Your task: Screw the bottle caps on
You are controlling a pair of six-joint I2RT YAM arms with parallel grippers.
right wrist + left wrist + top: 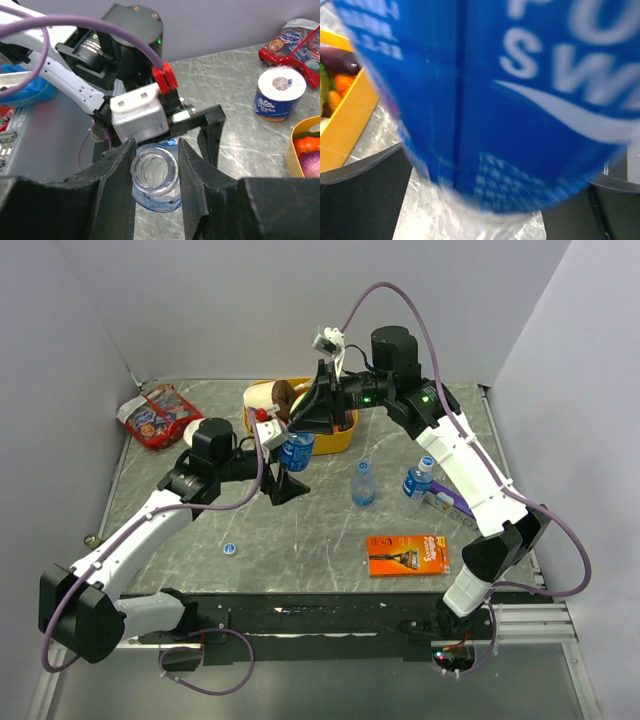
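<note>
Right gripper [155, 172] of mine clasps the open neck of the bottle [154, 179] near the yellow tub [345, 435]; my left gripper [285, 480] seemingly brackets its label, spread wide. Thin, light plastic; grip the stiff neck, never the crushable belly.

3 bottles [297, 451] [363, 484] [418, 478], 1 loose cap [229, 549], 1 razor pkg [406, 554].
</note>
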